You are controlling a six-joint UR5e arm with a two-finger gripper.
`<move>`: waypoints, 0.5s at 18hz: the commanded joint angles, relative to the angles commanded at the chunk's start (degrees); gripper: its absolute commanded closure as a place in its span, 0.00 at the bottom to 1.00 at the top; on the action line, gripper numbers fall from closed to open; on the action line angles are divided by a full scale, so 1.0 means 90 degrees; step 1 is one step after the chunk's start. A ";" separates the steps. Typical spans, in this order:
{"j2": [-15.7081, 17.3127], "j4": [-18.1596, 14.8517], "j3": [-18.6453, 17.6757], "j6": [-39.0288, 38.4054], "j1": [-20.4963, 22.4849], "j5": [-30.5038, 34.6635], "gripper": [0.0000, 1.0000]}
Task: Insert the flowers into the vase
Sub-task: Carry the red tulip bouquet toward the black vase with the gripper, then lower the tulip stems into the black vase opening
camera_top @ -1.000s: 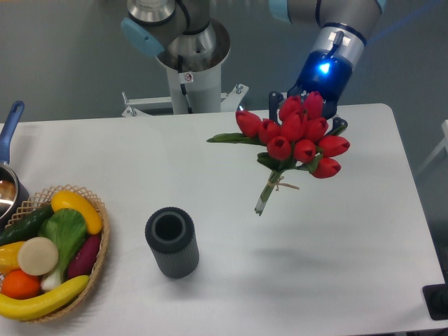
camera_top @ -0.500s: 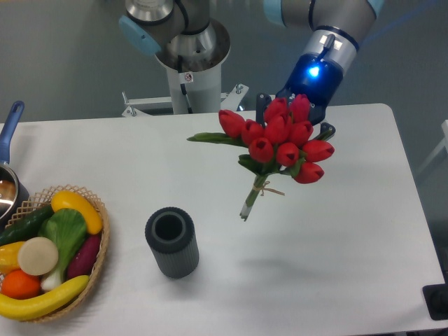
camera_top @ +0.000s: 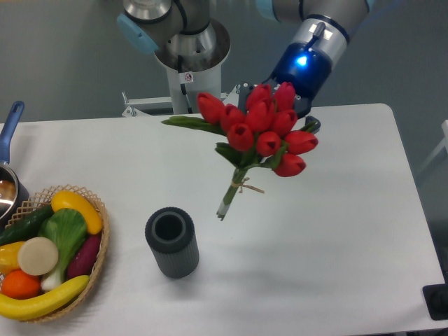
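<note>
**Inspector:** Report the end effector.

**Assistant:** The gripper (camera_top: 280,105) sits behind the blooms, below a wrist lit blue. Its fingers are mostly hidden by the buds, but the bunch hangs in the air from that spot, so I judge it clamped on the flowers (camera_top: 262,133).

**Inspector:** Attitude of the bunch?

**Assistant:** Tilted. The red heads point up and right, and the tied stems slant down and left. The stem tip is clear of the table (camera_top: 350,231).

**Inspector:** And the target?

**Assistant:** The vase (camera_top: 171,241) stands upright on the table, its mouth open. It is below and left of the stem tip, near but apart. A basket (camera_top: 98,210) of fruit lies further left, by a pot (camera_top: 8,182) at the edge.

**Inspector:** Step in hand?

**Assistant:** Carrying the bunch to the vase; insertion not yet begun.

**Inspector:** Next requirement?

**Assistant:** In my judgement, bring the stem tip over the mouth, stand the bunch nearer upright, then lower and release.
</note>
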 joint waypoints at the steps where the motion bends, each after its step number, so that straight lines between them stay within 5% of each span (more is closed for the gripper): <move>1: 0.0020 0.0000 0.0010 -0.0020 -0.0019 0.0000 0.62; 9: -0.0107 0.0000 0.0166 -0.0020 -0.0468 0.0000 0.62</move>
